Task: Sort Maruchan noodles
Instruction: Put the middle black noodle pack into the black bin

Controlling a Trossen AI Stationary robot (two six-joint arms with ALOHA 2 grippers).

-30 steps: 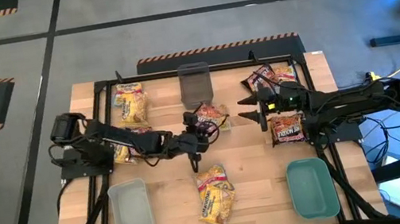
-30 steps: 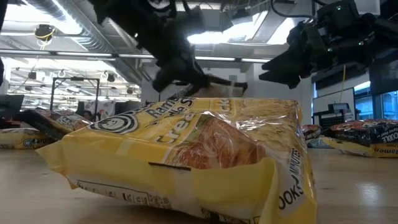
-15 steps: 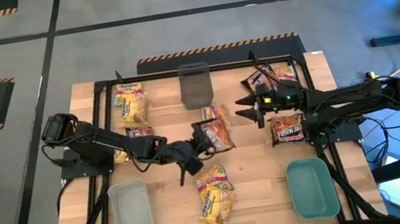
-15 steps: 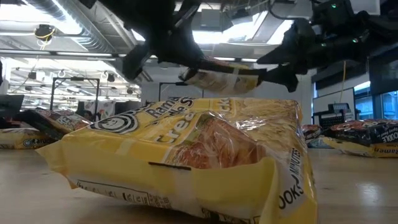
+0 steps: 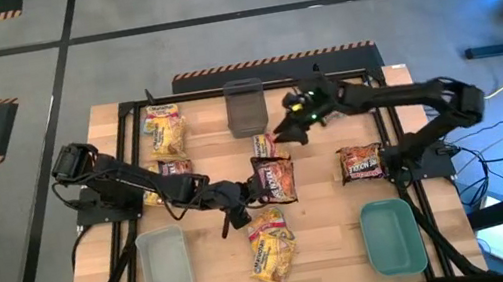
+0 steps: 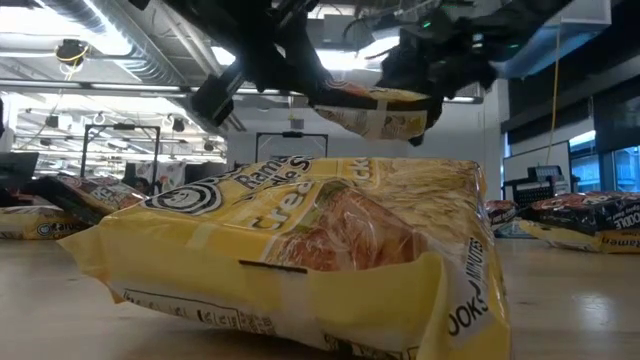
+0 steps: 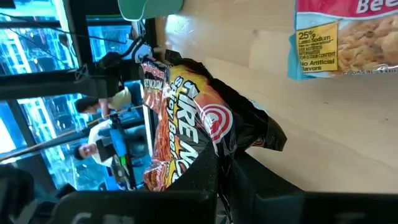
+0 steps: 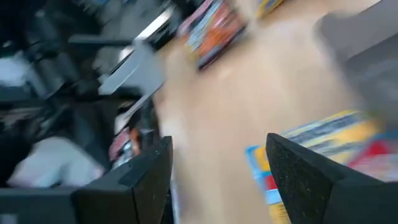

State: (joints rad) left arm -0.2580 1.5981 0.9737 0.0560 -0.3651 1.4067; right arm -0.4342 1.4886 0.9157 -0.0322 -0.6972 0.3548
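- You have a dark brown-maroon packet [image 5: 274,180] clamped in the left gripper [image 5: 251,191] at the middle of the table [image 5: 326,225]; the left wrist view shows the fingers pinching its crinkled dark end [image 7: 205,134].
- In the low view that packet [image 6: 375,108] hangs off the table, above the big yellow packet [image 6: 300,250] that fills the foreground.
- From above, the yellow packet [image 5: 269,244] lies flat just in front of the held one, between the pale grey tray [image 5: 163,264] and the teal tray [image 5: 392,236].
- A pale packet with red and blue print [image 5: 263,145] lies just behind the held packet; the right gripper [image 5: 283,132] hovers next to it, jaws apart, as the two dark fingers [image 8: 311,180] in the right wrist view show.
- Another maroon packet [image 5: 360,161] lies flat on the right side of the table.
- Two yellow-orange packets sit on the left: one [image 5: 166,130] near the far edge, another [image 5: 167,171] partly under the left arm.
- A dark grey bin [image 5: 245,107] stands at the far middle edge.
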